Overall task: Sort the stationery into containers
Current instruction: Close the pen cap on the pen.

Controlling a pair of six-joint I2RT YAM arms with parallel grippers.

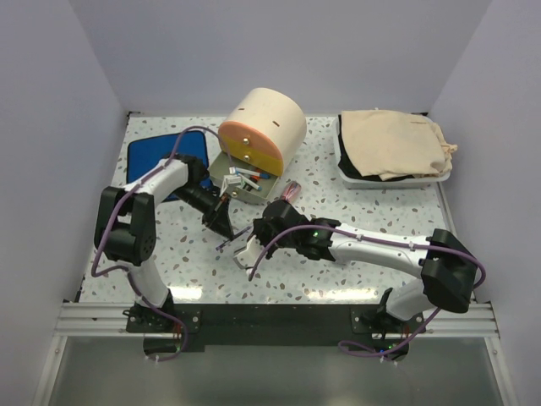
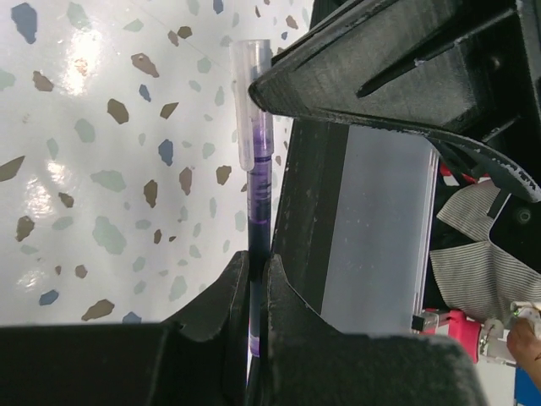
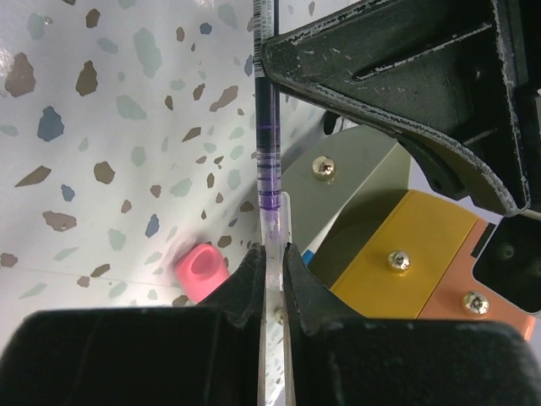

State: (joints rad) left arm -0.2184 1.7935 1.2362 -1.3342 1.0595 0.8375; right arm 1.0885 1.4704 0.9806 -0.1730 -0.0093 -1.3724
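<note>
Both sets of jaws are clamped tight on the same purple pen (image 2: 258, 186), left gripper (image 2: 258, 272) and right gripper (image 3: 269, 254) each pinching it. The pen is around the middle of the table (image 1: 380, 245), just in front of the cabinet (image 1: 270, 118) and its pulled-out grey drawer (image 1: 254, 196).

Nothing legible — no lettering, brand or number can be read on the pen (image 2: 259, 203) or cabinet (image 1: 270, 118).

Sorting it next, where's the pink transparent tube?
In the top view, the pink transparent tube lies right of the beige wooden cabinet's open drawer, beyond the right gripper.
</note>
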